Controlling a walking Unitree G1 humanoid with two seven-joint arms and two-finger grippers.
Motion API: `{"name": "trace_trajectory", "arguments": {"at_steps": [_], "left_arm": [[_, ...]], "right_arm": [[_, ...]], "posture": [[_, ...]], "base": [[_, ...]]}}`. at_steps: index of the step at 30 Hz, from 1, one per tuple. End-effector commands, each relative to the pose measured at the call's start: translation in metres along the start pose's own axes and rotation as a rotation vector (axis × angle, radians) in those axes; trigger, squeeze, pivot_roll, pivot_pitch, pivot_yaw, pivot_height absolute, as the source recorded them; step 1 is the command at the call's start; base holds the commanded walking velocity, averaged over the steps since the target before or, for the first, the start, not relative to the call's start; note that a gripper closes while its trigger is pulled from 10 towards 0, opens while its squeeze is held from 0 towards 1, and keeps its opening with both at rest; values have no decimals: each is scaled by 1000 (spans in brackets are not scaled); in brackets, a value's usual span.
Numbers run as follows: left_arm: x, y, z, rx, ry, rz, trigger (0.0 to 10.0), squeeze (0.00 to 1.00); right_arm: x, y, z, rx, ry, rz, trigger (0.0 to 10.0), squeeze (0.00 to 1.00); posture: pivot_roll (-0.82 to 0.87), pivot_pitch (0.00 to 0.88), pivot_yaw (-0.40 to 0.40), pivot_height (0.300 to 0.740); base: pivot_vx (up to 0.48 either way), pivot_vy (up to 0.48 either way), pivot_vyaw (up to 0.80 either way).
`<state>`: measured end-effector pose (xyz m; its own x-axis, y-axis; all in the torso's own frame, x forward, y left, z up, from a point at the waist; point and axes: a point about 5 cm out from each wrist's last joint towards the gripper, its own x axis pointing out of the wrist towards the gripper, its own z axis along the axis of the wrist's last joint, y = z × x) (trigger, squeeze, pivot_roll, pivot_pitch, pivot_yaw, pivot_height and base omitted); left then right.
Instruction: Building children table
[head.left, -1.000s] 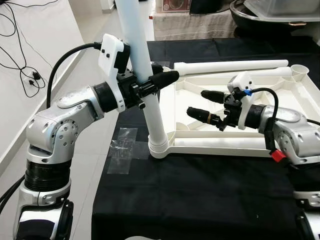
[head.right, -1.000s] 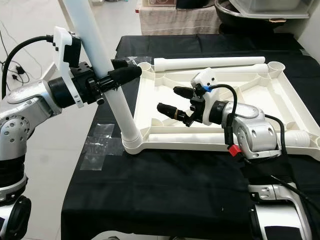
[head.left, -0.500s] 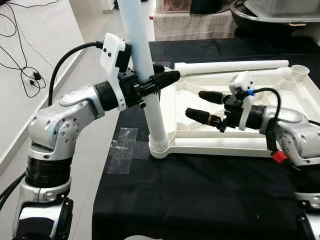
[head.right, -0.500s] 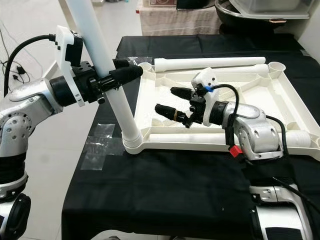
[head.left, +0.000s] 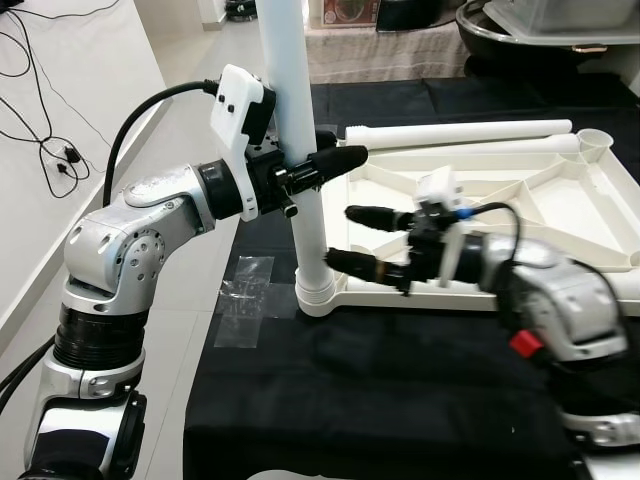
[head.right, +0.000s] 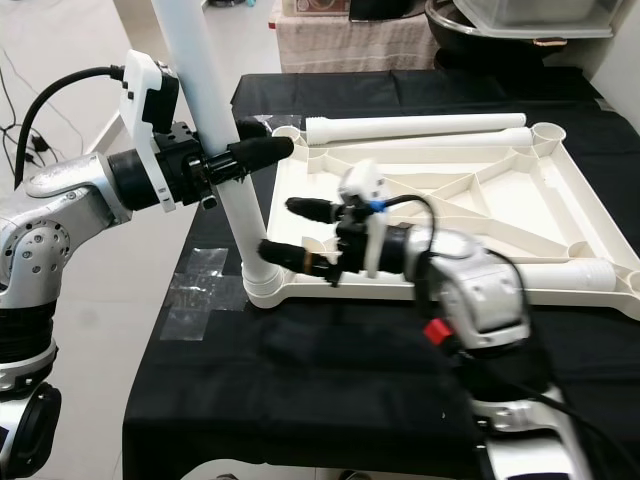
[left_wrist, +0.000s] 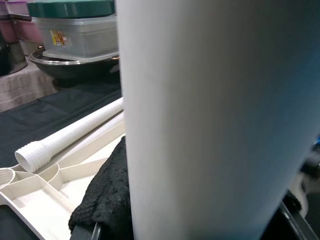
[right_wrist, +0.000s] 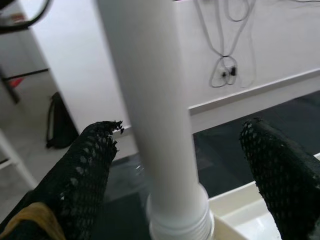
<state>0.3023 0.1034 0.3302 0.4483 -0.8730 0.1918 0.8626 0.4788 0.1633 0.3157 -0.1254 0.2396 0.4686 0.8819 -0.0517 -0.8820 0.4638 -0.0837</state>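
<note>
The left claw (head.left: 325, 165) is pinched on the upright white leg (head.left: 293, 150), its black fingers (head.left: 335, 160) pressed to the tube at the upper middle of the left eye view. The leg's ribbed foot sits in the near-left corner socket of the upturned white table top (head.left: 560, 205), which lies across the right half of the frame on the black-draped counter (head.left: 400, 400).

The right claw (head.left: 352, 240) is spread wide, one finger above the other, hovering over the tray's near-left part just beside the leg and touching nothing; in the right wrist view the leg (right_wrist: 160, 120) stands between its two fingers (right_wrist: 80, 175) with open room either side.

A second white leg (head.left: 460, 132) lies along the tray's far edge. Clear tape (head.left: 245, 290) sits at the counter's left edge, beyond which is bare floor. Storage tubs (left_wrist: 75, 30) stand past the far side.
</note>
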Motion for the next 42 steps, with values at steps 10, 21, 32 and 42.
{"name": "trace_trajectory", "arguments": {"at_steps": [10, 21, 32, 42], "left_arm": [[0, -2, -4, -8, 21, -14, 10000, 0], [0, -3, -5, -7, 22, -26, 10000, 0], [1, -4, -5, -5, 24, -34, 10000, 0], [1, -6, -4, 1, 22, -45, 10000, 0]], "right_arm": [[20, 25, -1, 43, -53, 94, 10000, 0], [37, 35, -20, -27, 55, 86, 0, 0], [37, 29, -16, -41, 47, 57, 0, 0], [40, 33, -18, -75, 35, -51, 0, 0]], "posture": [[-2, 186, 30, 740], [-1, 187, 35, 740], [2, 186, 35, 740], [-1, 186, 36, 740]], "base": [[0, 0, 0], [0, 0, 0], [0, 0, 0], [0, 0, 0]]}}
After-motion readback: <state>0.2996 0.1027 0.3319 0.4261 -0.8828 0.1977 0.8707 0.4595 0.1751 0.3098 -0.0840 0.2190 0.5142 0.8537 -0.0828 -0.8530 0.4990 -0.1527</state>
